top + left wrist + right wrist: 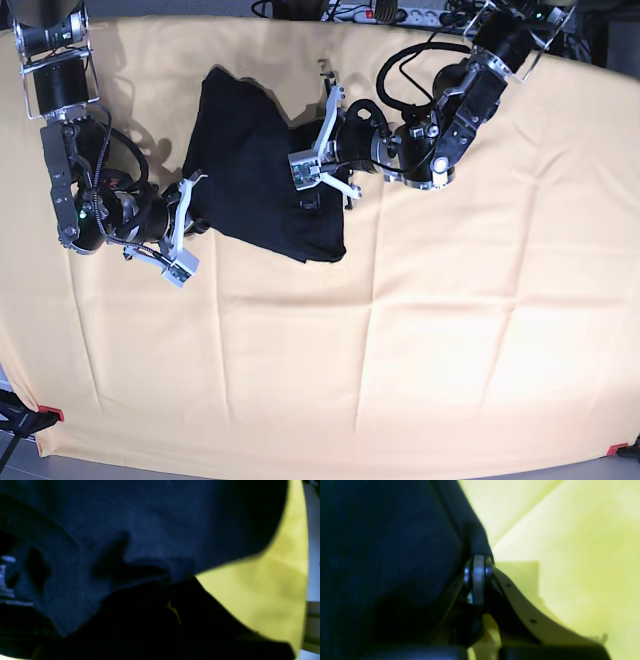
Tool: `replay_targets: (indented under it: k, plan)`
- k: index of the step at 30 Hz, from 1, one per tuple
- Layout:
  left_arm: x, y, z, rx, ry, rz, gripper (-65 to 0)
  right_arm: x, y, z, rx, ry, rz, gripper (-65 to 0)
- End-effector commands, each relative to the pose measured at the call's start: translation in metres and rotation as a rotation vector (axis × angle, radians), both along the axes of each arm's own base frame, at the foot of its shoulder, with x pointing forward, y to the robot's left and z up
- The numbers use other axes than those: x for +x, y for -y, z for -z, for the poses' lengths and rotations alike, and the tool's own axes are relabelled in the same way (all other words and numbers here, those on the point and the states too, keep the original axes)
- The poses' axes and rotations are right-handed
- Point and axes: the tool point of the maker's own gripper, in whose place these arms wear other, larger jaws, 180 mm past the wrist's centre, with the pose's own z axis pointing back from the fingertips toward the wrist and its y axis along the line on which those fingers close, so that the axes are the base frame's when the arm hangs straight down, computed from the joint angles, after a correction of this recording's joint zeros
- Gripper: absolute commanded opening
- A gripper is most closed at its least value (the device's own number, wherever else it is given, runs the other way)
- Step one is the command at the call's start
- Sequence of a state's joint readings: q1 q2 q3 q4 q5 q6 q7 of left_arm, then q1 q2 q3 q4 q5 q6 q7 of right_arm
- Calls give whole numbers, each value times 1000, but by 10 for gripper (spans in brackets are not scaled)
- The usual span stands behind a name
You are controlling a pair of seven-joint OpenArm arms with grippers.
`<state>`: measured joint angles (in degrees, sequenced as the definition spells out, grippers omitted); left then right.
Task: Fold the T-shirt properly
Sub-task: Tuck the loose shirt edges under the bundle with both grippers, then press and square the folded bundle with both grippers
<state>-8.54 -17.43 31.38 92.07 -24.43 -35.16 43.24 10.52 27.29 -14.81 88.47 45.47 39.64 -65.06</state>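
The black T-shirt [250,150] is held up between my grippers over the pale yellow-orange cloth, left of centre at the back. My left gripper [318,172] sits at the shirt's right edge, shut on a fold of it. In the left wrist view the dark fabric [150,530] fills most of the frame above the dark fingers [200,620]. At the shirt's lower left edge, my right gripper [188,215] is shut on the hem. Its closed tips [478,563] pinch the dark T-shirt [382,555] in the right wrist view.
The yellow-orange cloth [420,340] covers the whole table and shows a few creases. A power strip and cables [400,12] lie behind the far edge. Red clamps hold the near corners [48,413] [614,450].
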Motion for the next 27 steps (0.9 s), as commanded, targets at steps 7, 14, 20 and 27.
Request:
replay_targets:
  k: [7,14,20,27]
  plan:
    - [69,-49,31,203,127,-110,-650,-17,1,-25,27,48,-65,-650]
    - [107,-51,29,62,208,-164,-650,-59,-10,-30,90,5,-55,-650]
    - [127,-52,24,100,276,-134,-650,-81,-7,-30,25,50,-28,-650]
    - [147,-56,-19,243,242,-135,-650,-52,47,-55,-94,194,207,-650]
